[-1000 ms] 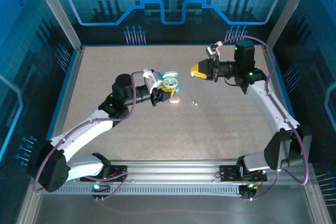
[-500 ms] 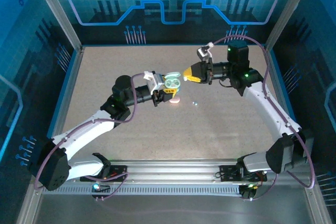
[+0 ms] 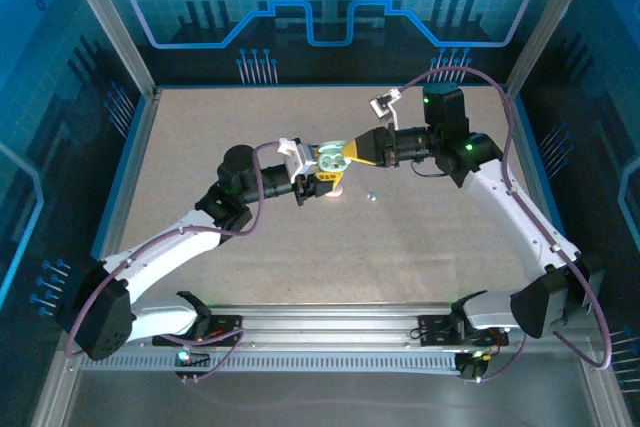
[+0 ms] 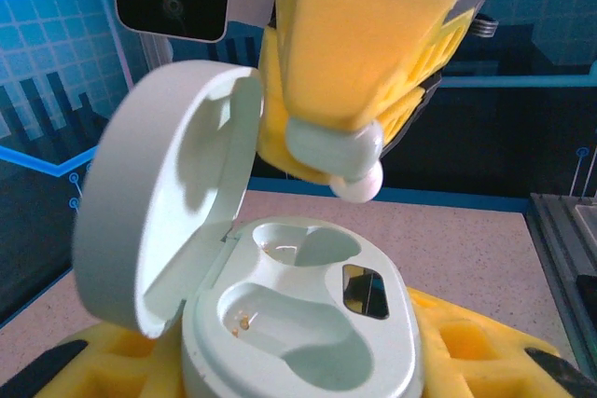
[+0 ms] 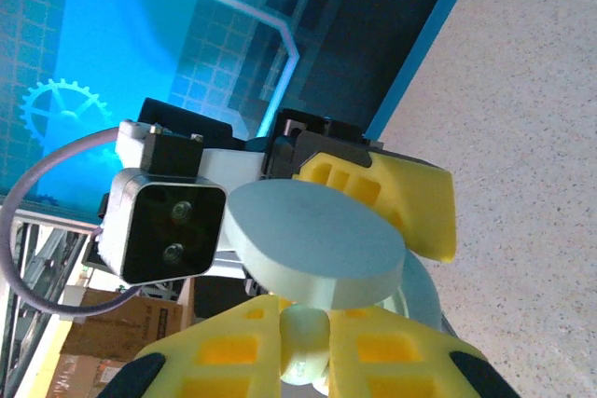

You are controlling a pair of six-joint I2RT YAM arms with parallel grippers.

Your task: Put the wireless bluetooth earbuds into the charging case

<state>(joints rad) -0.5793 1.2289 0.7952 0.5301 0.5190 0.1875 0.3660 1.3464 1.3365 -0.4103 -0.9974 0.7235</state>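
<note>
Above the middle of the table (image 3: pixel 200 147), the two arms met for the insertion step. The left gripper (image 3: pixel 318 175) was clamped on the base of the charging case (image 4: pixel 298 323), holding it off the surface with its lid (image 4: pixel 159 202) hinged fully back. The right gripper (image 3: pixel 345 155) hung just above it, its yellow fingers (image 4: pixel 364 44) pinched tight on one pale earbud (image 4: pixel 340 154), whose rounded tip pointed down toward the case. The bud was close over the rear well (image 4: pixel 303 244) but apart from it, so seating had not yet happened. By my judgement the next move called for a short, careful descent with the bud lined up to the well's outline, then an easing of the right jaws only once the bud sat flush; a slight tilt could have left it perched on the rim. Counted: one open case, two wells in it, both empty; one earbud in the grip; one small glossy speck (image 3: pixel 370 197) lying on the table just right of the grippers, probably another bud; and one pinkish piece (image 3: pixel 335 190) below the case, too hidden to identify.
</note>
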